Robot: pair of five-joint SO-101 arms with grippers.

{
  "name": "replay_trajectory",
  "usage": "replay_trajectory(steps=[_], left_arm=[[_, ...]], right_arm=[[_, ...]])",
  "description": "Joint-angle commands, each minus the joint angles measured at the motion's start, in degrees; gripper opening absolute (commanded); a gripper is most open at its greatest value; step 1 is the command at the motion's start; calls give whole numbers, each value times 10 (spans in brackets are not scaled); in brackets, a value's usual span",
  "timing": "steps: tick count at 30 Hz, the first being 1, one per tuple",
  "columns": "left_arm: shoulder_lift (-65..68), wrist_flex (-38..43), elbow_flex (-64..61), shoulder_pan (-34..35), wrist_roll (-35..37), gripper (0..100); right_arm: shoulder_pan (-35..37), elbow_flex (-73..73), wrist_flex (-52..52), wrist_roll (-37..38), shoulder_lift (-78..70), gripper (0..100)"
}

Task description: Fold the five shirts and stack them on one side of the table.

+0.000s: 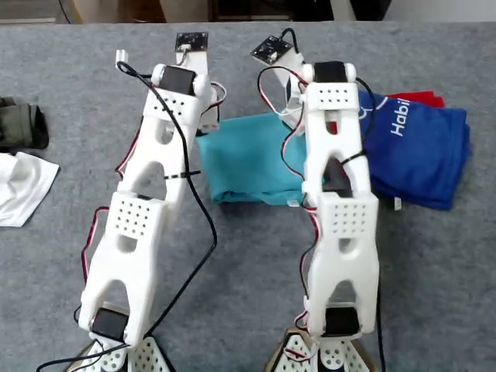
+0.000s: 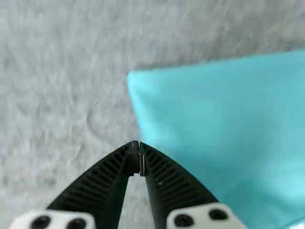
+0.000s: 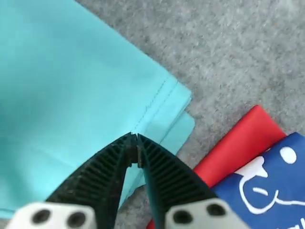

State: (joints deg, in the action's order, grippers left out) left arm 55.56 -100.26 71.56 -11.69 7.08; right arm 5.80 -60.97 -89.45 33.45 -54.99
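Teal shirt (image 1: pixel 248 159) lies folded in the middle of the bench (image 1: pixel 434 271), beside the blue shirt (image 1: pixel 418 147), which rests on a red shirt (image 1: pixel 422 98). My left claw (image 2: pixel 136 157) is pressed together, empty, at the teal edge. My right claw (image 3: pixel 134 148) is also together and empty, above its hemmed corner.

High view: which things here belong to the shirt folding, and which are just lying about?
Job: teal shirt, blue shirt, red shirt under it, white garment, dark green garment, both likely shirts waiting.
Just there: grey table cover; black cable along the left arm.
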Motion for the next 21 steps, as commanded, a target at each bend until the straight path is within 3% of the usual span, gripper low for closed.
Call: replay_trajectory(steps=[1, 6, 16, 21], left_arm=[[-98, -5, -134, -6, 7, 19], [-178, 14, -273, -34, 11, 19], [-318, 293, -678, -98, 82, 19], [-336, 355, -772, -79, 90, 19]], right_arm=[[5, -154, -47, -6, -53, 5], [2, -247, -65, -6, -137, 5], [-20, -265, -61, -4, -173, 5], [-29, -260, -27, -4, -174, 5]])
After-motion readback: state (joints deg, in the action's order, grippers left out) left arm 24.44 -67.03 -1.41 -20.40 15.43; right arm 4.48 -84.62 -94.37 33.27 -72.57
